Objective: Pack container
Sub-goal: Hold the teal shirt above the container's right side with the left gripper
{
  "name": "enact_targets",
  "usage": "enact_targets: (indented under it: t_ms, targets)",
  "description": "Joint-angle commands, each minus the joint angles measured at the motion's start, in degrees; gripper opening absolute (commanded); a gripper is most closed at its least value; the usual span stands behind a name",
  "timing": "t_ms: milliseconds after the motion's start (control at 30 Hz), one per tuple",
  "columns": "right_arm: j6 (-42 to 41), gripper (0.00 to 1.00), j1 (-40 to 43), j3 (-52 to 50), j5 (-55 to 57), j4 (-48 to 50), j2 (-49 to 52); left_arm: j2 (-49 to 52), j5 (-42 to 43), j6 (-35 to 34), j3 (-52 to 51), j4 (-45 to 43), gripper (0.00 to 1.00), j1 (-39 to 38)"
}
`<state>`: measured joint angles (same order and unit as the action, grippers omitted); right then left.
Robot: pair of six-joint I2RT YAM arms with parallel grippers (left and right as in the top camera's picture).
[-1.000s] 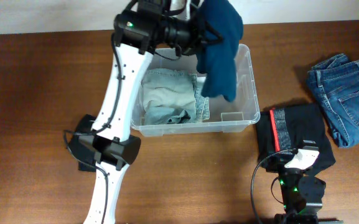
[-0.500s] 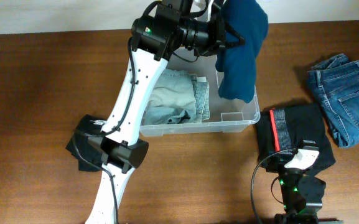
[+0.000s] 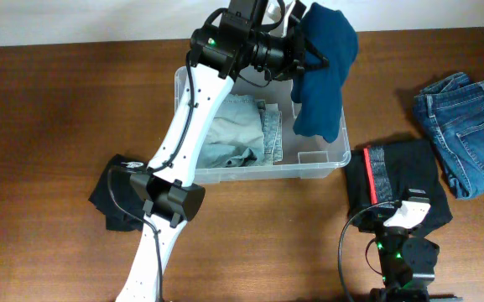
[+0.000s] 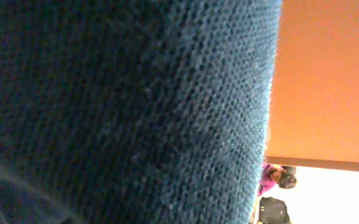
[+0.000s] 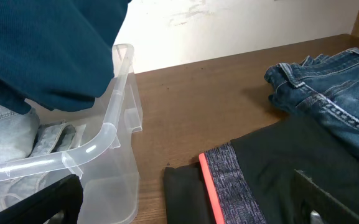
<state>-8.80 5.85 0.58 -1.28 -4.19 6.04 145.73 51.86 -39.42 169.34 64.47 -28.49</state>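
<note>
The container (image 3: 335, 153) is a clear plastic tub at the table's back centre, with light denim (image 3: 235, 130) folded inside; its rim also shows in the right wrist view (image 5: 107, 134). My left gripper (image 3: 302, 44) is shut on a dark teal knit sweater (image 3: 321, 71), which hangs above the tub's right end. The sweater fills the left wrist view (image 4: 123, 112) and hides the jaws there. My right gripper (image 5: 185, 202) is open and empty, low over a black garment with a red stripe (image 5: 229, 180), right of the tub.
Folded blue jeans (image 3: 464, 130) lie at the far right and show in the right wrist view (image 5: 328, 87). A dark garment (image 3: 111, 197) lies left of the left arm's base. The black striped garment (image 3: 392, 176) sits beside the tub's right front corner.
My left arm has carried the sweater to the right, from over the tub's middle-right to its right end. The right arm has not moved.
</note>
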Motion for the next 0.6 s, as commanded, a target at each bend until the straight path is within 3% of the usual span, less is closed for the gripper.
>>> enact_targets:
  t_ms: [0, 567]
  targets:
    - [0.22, 0.99, -0.31, -0.26, 0.50, -0.33, -0.44, -1.18, 1.27, 1.55, 0.96, 0.24, 0.00, 0.44]
    - [0.22, 0.99, -0.31, -0.26, 0.50, -0.33, -0.44, 1.46, -7.37, 1.49, 1.27, 9.14, 0.00, 1.46]
